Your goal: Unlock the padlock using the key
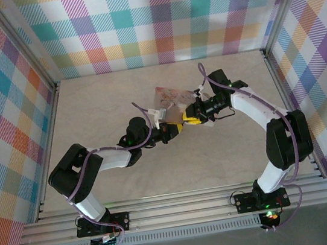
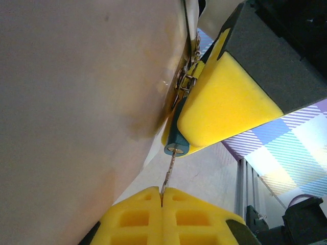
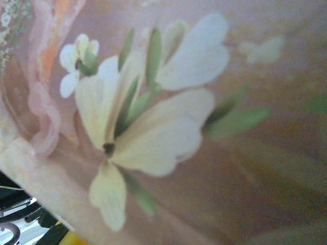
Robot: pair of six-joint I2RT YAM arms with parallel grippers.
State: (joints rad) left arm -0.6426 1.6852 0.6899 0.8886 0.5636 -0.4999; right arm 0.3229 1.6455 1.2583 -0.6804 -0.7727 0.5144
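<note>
Both left gripper [image 2: 162, 200] fingers are clamping the key [image 2: 170, 173], pointing right into the padlock [image 2: 176, 140]. Right gripper [image 1: 191, 118] is closed on the padlock.

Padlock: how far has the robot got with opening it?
Done: the left gripper is shut on the key, whose tip is at the keyhole of the blue padlock. In hand: a yellow pad of the right gripper lies against the padlock, beside the pink box. Left: turning the key and freeing the shackle, which seems hooked at the box's clasp.
</note>
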